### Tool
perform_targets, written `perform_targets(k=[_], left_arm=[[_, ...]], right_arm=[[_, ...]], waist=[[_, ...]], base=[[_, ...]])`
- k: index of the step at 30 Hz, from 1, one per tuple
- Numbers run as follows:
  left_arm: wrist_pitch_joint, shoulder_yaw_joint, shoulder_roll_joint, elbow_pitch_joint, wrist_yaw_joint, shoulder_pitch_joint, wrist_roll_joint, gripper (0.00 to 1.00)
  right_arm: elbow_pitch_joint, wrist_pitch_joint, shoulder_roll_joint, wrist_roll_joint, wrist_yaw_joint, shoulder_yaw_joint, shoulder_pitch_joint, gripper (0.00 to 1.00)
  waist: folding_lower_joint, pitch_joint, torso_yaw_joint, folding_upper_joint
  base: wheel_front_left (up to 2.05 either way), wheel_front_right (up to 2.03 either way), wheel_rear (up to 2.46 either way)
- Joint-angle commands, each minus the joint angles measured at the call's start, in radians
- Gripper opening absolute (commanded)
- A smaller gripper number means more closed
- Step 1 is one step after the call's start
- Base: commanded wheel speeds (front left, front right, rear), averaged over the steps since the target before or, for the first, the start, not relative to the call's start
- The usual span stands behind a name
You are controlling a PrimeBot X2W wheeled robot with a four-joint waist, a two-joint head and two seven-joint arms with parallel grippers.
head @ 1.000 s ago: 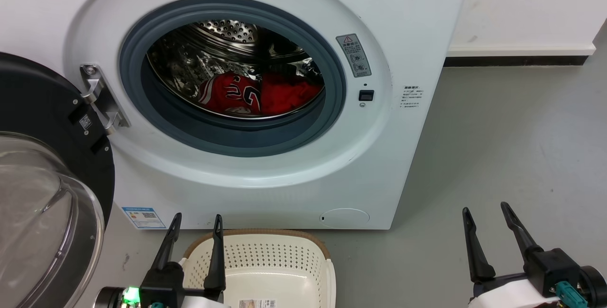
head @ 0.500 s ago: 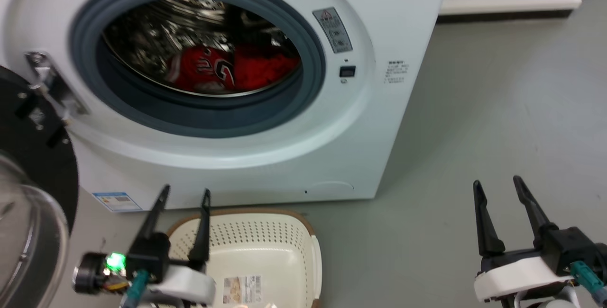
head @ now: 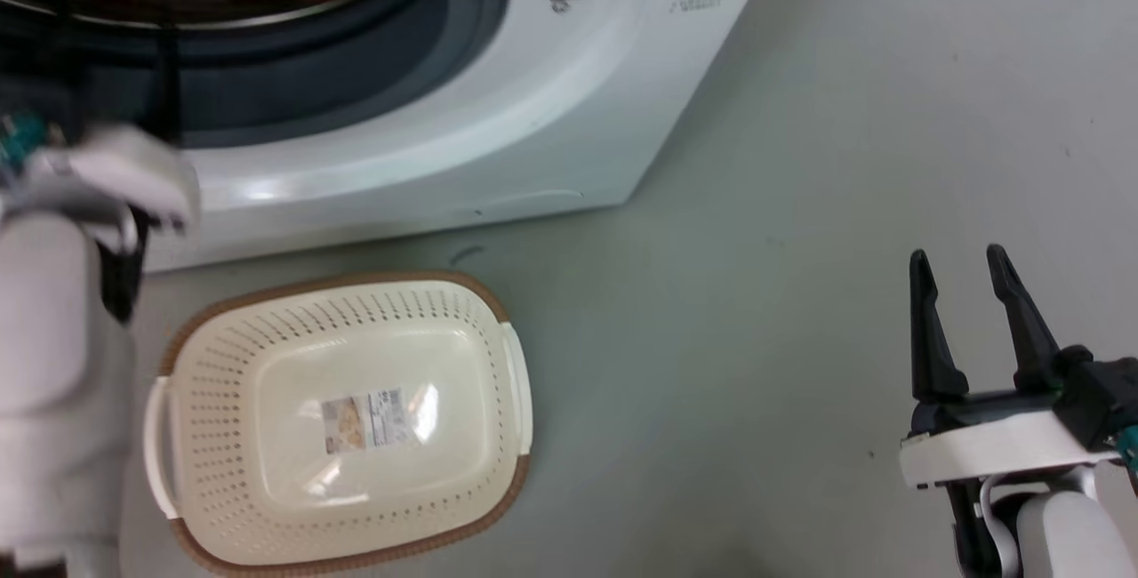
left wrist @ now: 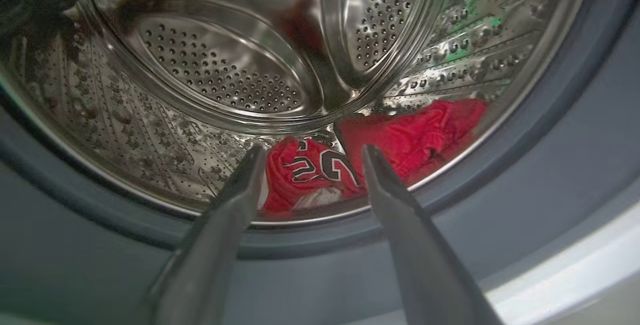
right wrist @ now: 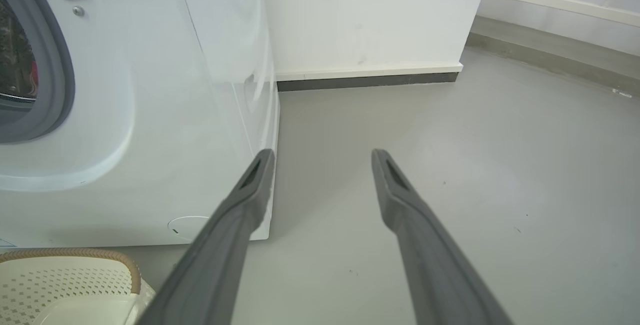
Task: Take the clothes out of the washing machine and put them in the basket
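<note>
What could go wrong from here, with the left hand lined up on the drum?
1. The left hand is open and points over the grey door seal; it or dragged cloth may snag on that lip.
2. The jersey and the other red garment lie side by side in the drum; one pinch may lift only one, or a fold that slips.
3. The basket sits low on the floor; a trailing garment may land beside it.

You've got one washer [head: 498, 116], one basket [head: 342, 286] with one label [head: 369, 418] in it, and two red garments: one jersey [left wrist: 310, 172] (numerals on it) and one plain piece [left wrist: 415, 130]. You have two grippers, the left gripper [left wrist: 313, 148] and the right gripper [head: 957, 251], with two fingers [right wrist: 235, 225] each.
</note>
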Motion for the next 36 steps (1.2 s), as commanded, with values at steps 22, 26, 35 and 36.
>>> perform_targets(k=[22,26,35,36], left_arm=[[0.671,-0.353,0.252,0.409,-0.032,-0.868,-0.015,1.0],[0.798,-0.434,0.315,0.395,-0.032,-0.93,-0.077,1.0],[0.95,-0.538,0.429,0.292,-0.032,-0.946,-0.185,1.0],[0.963,-0.54,0.438,0.28,-0.033,-0.939,-0.196,1.0]], right_arm=[[-0.054,-0.002,0.001,0.152,-0.001,0.133,-0.088,1.0],[-0.058,-0.002,0.001,0.171,-0.001,0.159,-0.079,1.0],[-0.082,-0.002,0.001,0.198,-0.001,0.179,-0.062,1.0],[-0.085,-0.002,0.001,0.198,-0.001,0.177,-0.062,1.0]], waist=[[-0.0002,0.377,-0.209,0.0],[-0.0002,0.402,-0.237,0.0],[-0.0002,0.445,-0.271,0.0],[-0.0002,0.449,-0.27,0.0]], base=[[0.0,0.0,0.0],[0.0,0.0,0.0],[0.0,0.0,0.0],[0.0,0.0,0.0]])
